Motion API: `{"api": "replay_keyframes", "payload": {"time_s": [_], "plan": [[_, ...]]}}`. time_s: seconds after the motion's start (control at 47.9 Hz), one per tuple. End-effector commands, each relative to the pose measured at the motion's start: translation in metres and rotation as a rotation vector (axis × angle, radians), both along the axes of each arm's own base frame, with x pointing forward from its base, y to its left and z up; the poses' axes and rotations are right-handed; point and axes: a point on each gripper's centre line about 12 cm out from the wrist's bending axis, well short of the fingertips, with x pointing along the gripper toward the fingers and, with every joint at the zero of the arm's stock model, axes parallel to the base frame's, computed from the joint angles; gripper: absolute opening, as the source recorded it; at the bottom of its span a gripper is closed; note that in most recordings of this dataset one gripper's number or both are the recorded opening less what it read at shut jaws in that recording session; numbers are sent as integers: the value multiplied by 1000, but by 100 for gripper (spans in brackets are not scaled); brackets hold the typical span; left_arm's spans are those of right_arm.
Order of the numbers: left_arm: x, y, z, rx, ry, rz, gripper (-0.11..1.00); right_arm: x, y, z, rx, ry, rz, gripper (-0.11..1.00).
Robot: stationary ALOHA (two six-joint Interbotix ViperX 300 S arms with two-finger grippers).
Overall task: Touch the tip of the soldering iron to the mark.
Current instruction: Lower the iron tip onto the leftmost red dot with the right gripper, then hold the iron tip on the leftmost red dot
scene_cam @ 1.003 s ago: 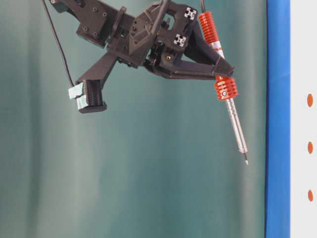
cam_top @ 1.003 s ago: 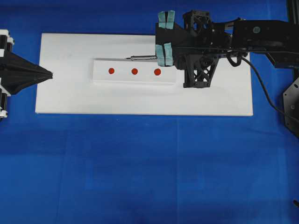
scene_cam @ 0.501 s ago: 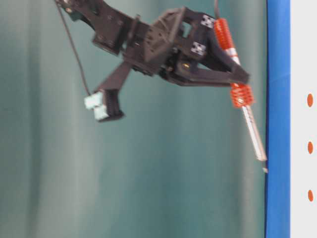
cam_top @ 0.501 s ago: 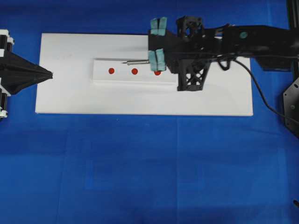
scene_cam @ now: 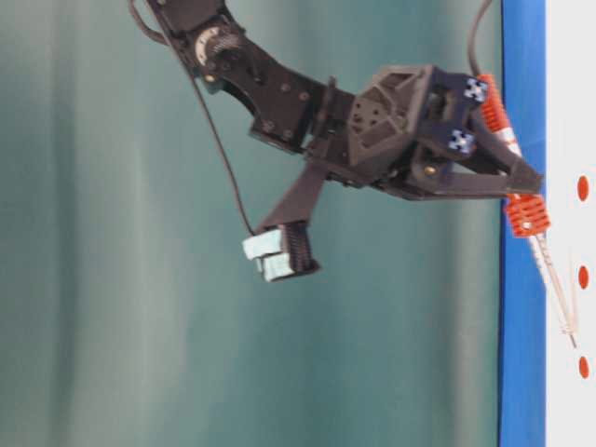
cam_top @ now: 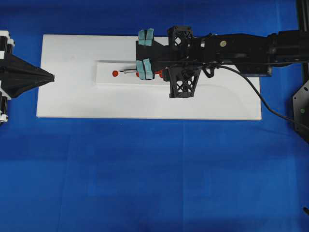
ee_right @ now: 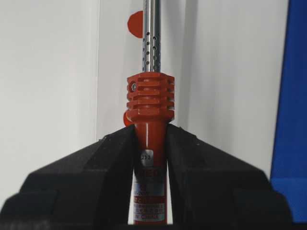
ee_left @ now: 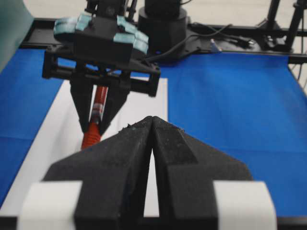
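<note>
My right gripper (ee_right: pixel 149 132) is shut on the orange-red handle of the soldering iron (ee_right: pixel 149 103), and it reaches in from the right over the white block (cam_top: pixel 106 79). The grey shaft (cam_top: pixel 128 71) points left and slants down. In the table-level view the centre dot of three lies beside the shaft. The tip (scene_cam: pixel 571 337) is past it, short of the mark, the outer dot (scene_cam: pixel 583 367). The tip is at or just above the block; I cannot tell which. From overhead the gripper mostly hides the centre dot. My left gripper (cam_top: pixel 50 76) is shut and empty at the board's left edge.
The block rests on a white board (cam_top: pixel 63 99) on a blue cloth. The iron's black cord (cam_top: pixel 270 104) trails off to the right across the board. The right arm's frame (cam_top: pixel 183 84) hangs over the block's right end.
The right arm has swung left and down with the iron. The tip went from the block's far edge onto its top, past the centre dot. The left gripper has not moved.
</note>
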Motion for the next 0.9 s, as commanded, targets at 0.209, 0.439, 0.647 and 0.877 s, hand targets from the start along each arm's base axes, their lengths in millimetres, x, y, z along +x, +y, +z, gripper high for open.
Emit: {"api": "replay_keyframes", "payload": {"time_s": [0.209,0.439,0.647,0.877], "plan": [[1,1,5,2,-14,3,0,8,0,15,-8,-60,5,6],[1,1,5,3,-15,2,0,9,0,13,-8,-56,5,6],[1,0,5,2,-17,1,0,9,0,11,-7,-51,7,6],[1,1,5,2,-17,3,0,9,0,11,-7,-50,6,6]]}}
